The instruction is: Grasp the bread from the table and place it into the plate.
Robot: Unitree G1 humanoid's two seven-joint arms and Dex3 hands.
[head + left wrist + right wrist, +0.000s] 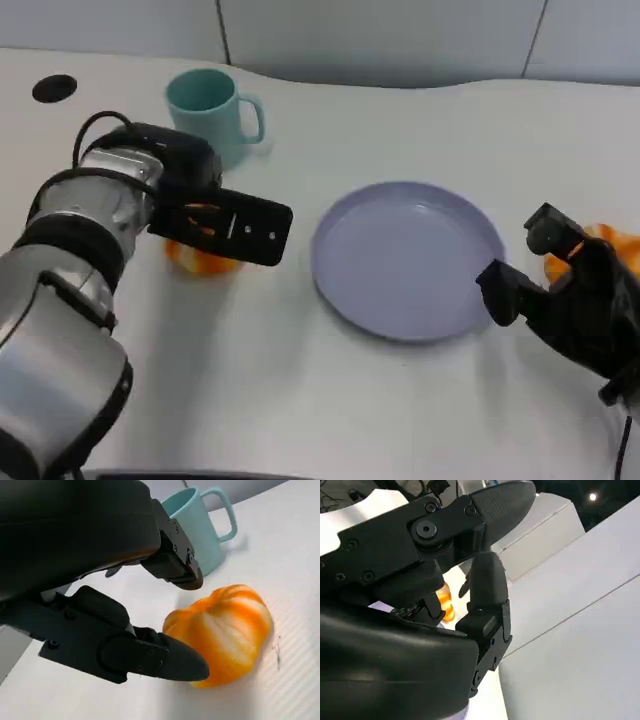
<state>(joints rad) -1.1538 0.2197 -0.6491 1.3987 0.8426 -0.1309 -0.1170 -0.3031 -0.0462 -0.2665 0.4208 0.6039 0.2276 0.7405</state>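
An orange, ridged bread [203, 263] lies on the white table left of the empty lavender plate [405, 262]. My left hand [222, 225] hovers right over it with its fingers stretched toward the plate. In the left wrist view the bread [225, 630] lies beyond the two fingertips: the lower fingertip [182, 662] hides part of its side, while the upper one [180, 570] stays clear of it. My right hand [570, 300] is at the plate's right edge, fingers apart and holding nothing.
A teal mug [210, 112] stands just behind the left hand and also appears in the left wrist view [200, 525]. A second orange piece [612, 246] lies behind the right hand. A black round hole [53, 88] marks the table's far left.
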